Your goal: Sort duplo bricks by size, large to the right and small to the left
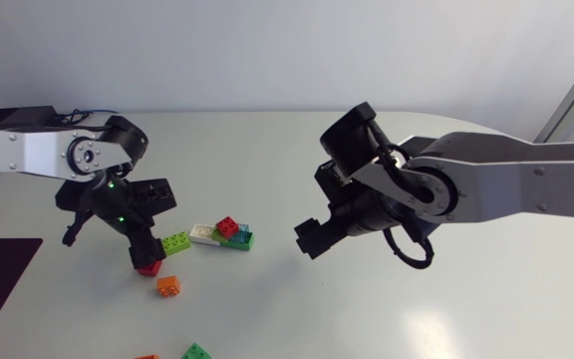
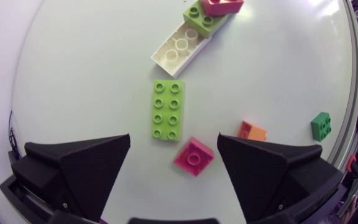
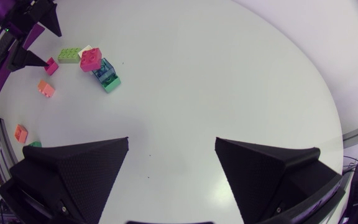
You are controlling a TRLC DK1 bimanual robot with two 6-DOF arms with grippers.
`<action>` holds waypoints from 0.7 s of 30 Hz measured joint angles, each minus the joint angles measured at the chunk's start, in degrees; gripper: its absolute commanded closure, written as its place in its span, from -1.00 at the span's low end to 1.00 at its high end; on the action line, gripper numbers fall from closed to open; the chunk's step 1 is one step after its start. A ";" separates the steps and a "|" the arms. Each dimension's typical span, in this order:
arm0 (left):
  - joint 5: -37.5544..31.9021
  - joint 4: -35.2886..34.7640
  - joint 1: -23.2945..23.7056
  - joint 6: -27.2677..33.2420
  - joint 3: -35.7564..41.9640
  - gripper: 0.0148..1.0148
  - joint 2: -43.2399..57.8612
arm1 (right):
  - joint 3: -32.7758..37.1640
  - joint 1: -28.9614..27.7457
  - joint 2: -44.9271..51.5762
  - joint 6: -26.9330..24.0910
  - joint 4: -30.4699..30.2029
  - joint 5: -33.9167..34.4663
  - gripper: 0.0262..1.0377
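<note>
Left gripper point(image 2: 174, 142) is held wide, nothing gripped — pink brick point(image 2: 194, 156) between its jaws, lime brick point(image 2: 168, 109) just beside; right gripper point(image 3: 172, 140) spread, empty.

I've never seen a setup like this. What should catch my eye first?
The left tool hangs open with a small pink brick between its fingers, next to a long lime brick on the white table. The right tool is open too, over a bare patch apart from the colourful stack of bricks.

left gripper point(image 2: 174, 140) and right gripper point(image 3: 171, 142) both point downward, fingers spread wide.
</note>
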 measured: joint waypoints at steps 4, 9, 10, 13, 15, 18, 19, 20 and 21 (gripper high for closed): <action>0.00 1.16 -1.14 0.13 2.91 -0.92 6.14 | 0.00 -0.50 0.00 -0.04 0.22 0.00 -0.94; -0.72 5.16 -2.99 0.09 2.93 -0.80 10.40 | -0.02 -1.09 0.02 -0.20 1.36 0.00 -0.94; -1.14 5.86 -3.37 0.07 2.93 -0.62 10.69 | -0.07 -1.22 0.07 -0.20 1.36 0.00 -0.94; -1.53 7.02 -3.78 -0.11 2.93 0.29 10.69 | -0.42 -1.42 0.11 -0.20 1.51 0.04 -0.92; -1.55 6.84 -3.76 -0.11 2.93 0.39 10.64 | -0.72 -1.42 0.15 -0.20 1.51 0.02 -0.93; -1.51 6.38 -3.72 -0.11 2.93 0.52 10.62 | -0.98 -1.42 0.22 -0.20 1.57 0.02 -0.93; -1.36 6.32 -3.72 -0.11 2.93 0.53 10.62 | -0.98 -1.42 0.24 -0.20 1.57 0.02 -0.93; -1.33 6.29 -3.72 -0.11 2.93 0.54 10.54 | -0.98 -1.42 0.24 -0.20 1.60 0.02 -0.92; -1.27 6.19 -3.63 -0.11 2.91 0.54 10.38 | -0.98 -1.42 0.24 -0.20 1.64 0.02 -0.92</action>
